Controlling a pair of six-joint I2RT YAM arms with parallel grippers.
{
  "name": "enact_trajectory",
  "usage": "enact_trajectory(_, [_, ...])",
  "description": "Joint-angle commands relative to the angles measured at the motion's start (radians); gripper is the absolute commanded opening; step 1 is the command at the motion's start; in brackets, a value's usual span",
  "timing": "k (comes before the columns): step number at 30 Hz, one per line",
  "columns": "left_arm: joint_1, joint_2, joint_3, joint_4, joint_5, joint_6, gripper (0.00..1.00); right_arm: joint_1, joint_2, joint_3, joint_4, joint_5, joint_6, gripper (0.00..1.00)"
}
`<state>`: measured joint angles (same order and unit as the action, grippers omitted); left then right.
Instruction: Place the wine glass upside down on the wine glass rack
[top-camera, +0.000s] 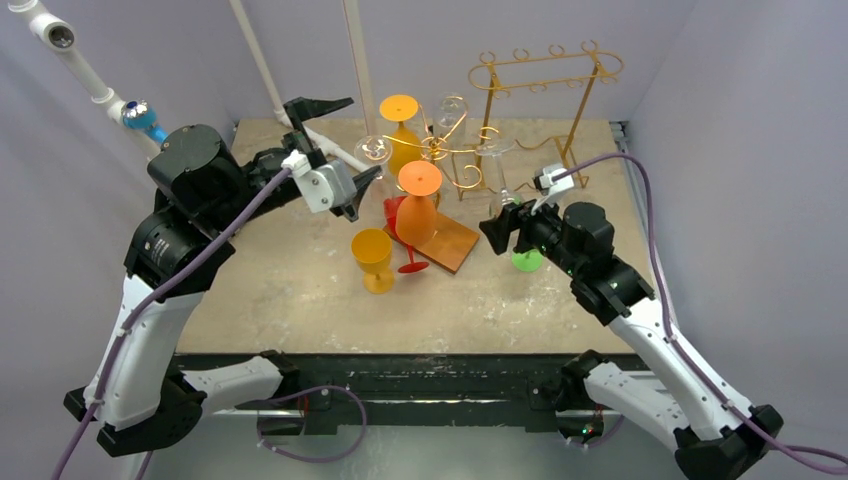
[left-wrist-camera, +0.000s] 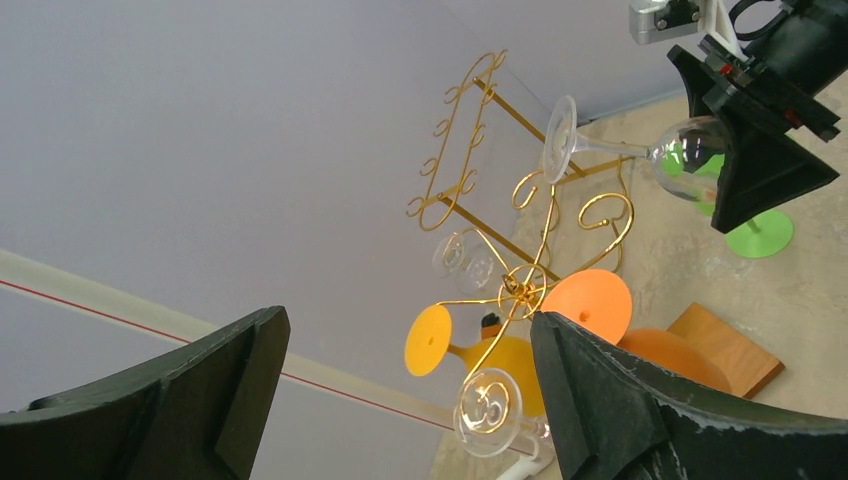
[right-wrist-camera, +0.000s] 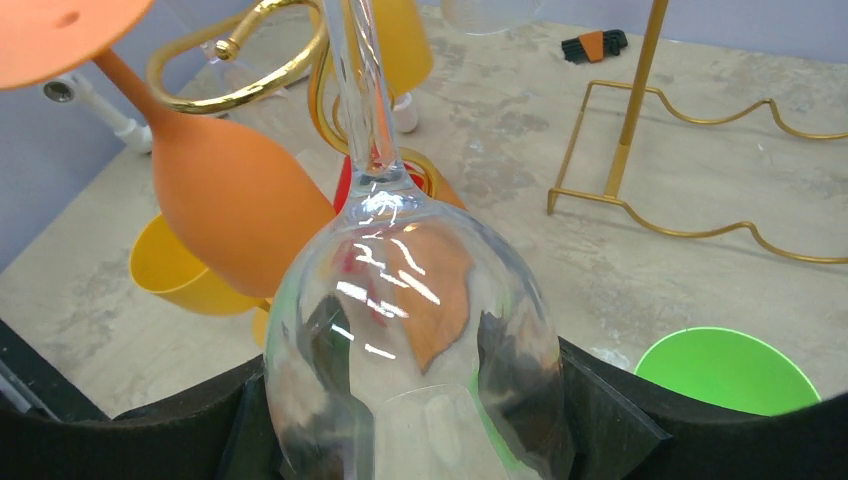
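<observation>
one clear wine glass (right-wrist-camera: 410, 330) is held by its bowl in the right gripper (right-wrist-camera: 415, 405), above the middle right of the table (top-camera: 560, 310). the jaws stand fairly wide, one black finger on each side of the bowl. the stem and foot point away from the gripper toward the gold spiral rack (top-camera: 455, 140), which stands at the middle of the table's back edge. the foot is just beside one of the rack's outer curls; whether it touches the wire cannot be told.

several glasses already hang upside down on the rack: an orange glass (top-camera: 417, 205) at the front, a yellow glass (top-camera: 401, 130) behind it, and two more clear ones, at the left and at the back. under the orange glass a wooden board (top-camera: 455, 243) lies on the table with a red glass (top-camera: 411, 262) on it, mostly hidden. a yellow cup (top-camera: 374, 258) stands upright near the board's left end. a green glass (top-camera: 527, 262) sits on the table just under the right gripper. a tall gold frame (top-camera: 545, 70) with hooks stands at the back right.

the left gripper (top-camera: 340, 145) hangs high over the back left of the table, its jaws spread as wide as they go, holding nothing.
</observation>
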<state>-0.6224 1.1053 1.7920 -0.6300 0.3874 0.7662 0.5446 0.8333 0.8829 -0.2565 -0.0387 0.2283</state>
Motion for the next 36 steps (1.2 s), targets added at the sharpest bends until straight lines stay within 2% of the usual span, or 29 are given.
enact_trajectory(1, [-0.001, -0.001, 0.034, -0.039, -0.060, -0.075, 1.00, -0.017, 0.012, -0.017, 0.173, 0.022, -0.040, 0.00])
enact_trajectory(13, [-0.002, -0.002, 0.021, -0.046, -0.060, -0.082, 1.00, -0.018, 0.121, -0.051, 0.340, -0.012, -0.059, 0.00])
enact_trajectory(20, [-0.002, -0.001, 0.020, -0.050, -0.057, -0.078, 1.00, -0.018, 0.172, -0.065, 0.383, -0.021, -0.066, 0.00])
enact_trajectory(28, [-0.001, -0.008, 0.001, -0.039, -0.050, -0.066, 1.00, -0.017, 0.211, -0.142, 0.511, -0.092, -0.085, 0.00])
enact_trajectory(36, [-0.002, -0.009, -0.001, -0.039, -0.055, -0.058, 1.00, -0.018, 0.245, -0.140, 0.553, -0.131, -0.101, 0.00])
